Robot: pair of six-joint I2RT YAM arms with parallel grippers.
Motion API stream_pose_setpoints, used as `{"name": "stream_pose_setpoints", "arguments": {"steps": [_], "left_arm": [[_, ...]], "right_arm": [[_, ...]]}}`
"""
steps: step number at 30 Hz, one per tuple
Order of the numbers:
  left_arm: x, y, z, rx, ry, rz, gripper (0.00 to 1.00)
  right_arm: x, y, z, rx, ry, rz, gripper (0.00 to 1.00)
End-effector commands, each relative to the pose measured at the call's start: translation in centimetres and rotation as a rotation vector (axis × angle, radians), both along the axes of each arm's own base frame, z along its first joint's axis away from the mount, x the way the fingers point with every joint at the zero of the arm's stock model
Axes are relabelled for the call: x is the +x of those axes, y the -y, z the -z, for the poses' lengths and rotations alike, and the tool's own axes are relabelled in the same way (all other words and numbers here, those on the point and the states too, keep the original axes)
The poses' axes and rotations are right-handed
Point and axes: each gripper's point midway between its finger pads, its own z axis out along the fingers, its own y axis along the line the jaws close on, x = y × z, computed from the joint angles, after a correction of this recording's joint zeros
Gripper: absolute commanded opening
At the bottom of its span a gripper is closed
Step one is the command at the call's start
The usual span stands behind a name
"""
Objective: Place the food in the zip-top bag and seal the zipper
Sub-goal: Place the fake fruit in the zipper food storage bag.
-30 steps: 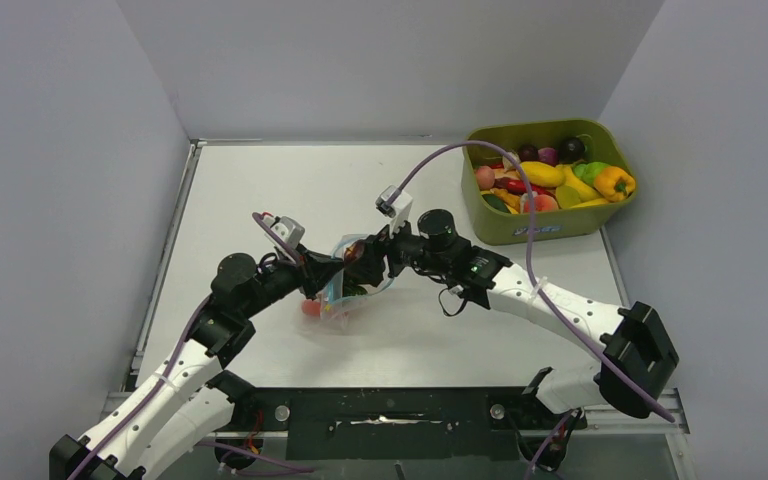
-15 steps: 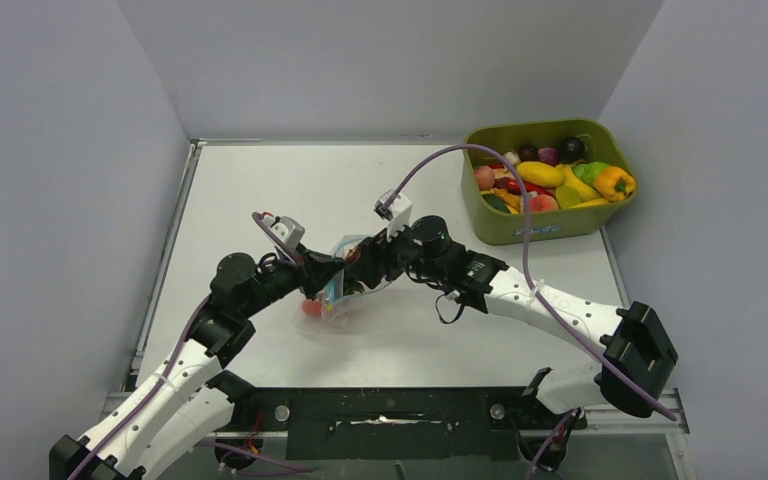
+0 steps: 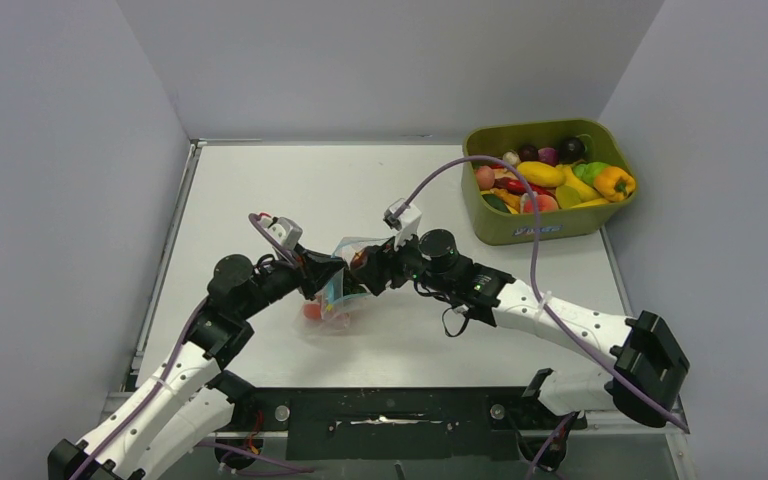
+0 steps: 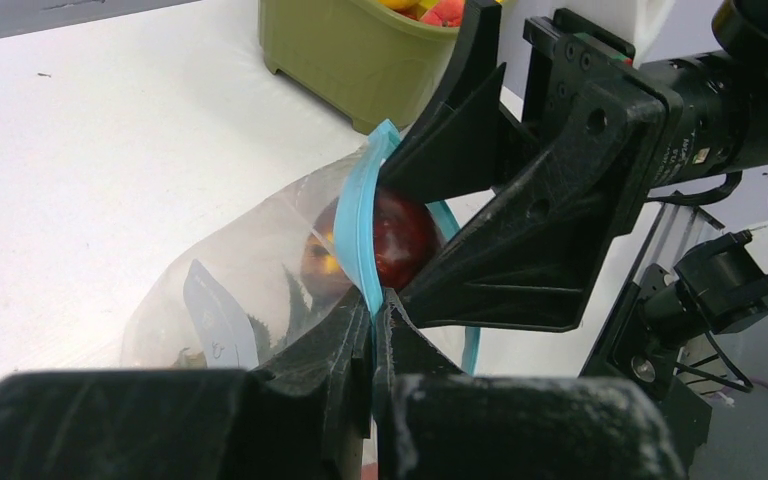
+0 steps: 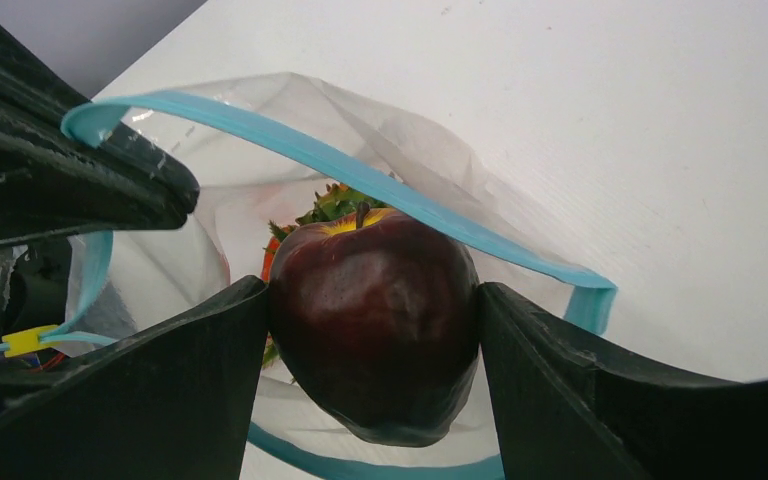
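- Right wrist view: a dark maroon apple-shaped plastic toy (image 5: 375, 310) is clamped between the right fingers (image 5: 580, 380), one on each flank, stem up.
- The toy is judged light, rigid and slick; the widest middle is best gripped.
- It is held in the open mouth of the clear floppy zip-top bag (image 4: 230, 270), over the white counter (image 4: 110, 150).
- The teal-blue zipper strip (image 4: 355, 230) is pinched between the closed left fingers (image 4: 335, 345); the film is judged limp, so the rim is the place to hold.
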Motion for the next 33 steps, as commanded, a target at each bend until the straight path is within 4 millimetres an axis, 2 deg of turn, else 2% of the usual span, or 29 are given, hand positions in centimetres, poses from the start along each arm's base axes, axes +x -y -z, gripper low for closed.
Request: {"name": "stream_pose_setpoints", "arguments": {"steps": [1,5,13,19,24,26,33], "left_arm": [[-0.3,0.1,-4.1,-0.063,0.121,0.02,0.0],[-0.3,0.1,-4.1,-0.065,0.12,0.019,0.0],[-0.3,0.3,-4.3,-0.072,0.119,0.025,0.0],[-0.4,0.3,-4.3,-0.074,0.115,0.026,0.0],[-0.2,0.3,-4.4,-0.079,0.115,0.026,0.0],[-0.3,0.4,-4.4,-0.081,0.113,0.03,0.0],[-0.3,0.4,-4.3,-0.08,0.113,0.028,0.0]], "right_arm": [[0.1,1.4,-3.6,0.065,0.11,0.048,0.72],[0.3,2.6,-4.0,0.024,0.11,0.094,0.82],[0.5,3.4,-5.3,-0.018,0.084,0.135,0.86],[0.6,4.8,-5.7,-0.026,0.031,0.215,0.76],[0.4,6.1,-4.4,-0.015,-0.015,0.281,0.5],[0.1,6.2,-3.7,-0.015,-0.039,0.286,0.45],[-0.6,5.7,-1.5,-0.029,-0.12,0.27,0.45]]}}
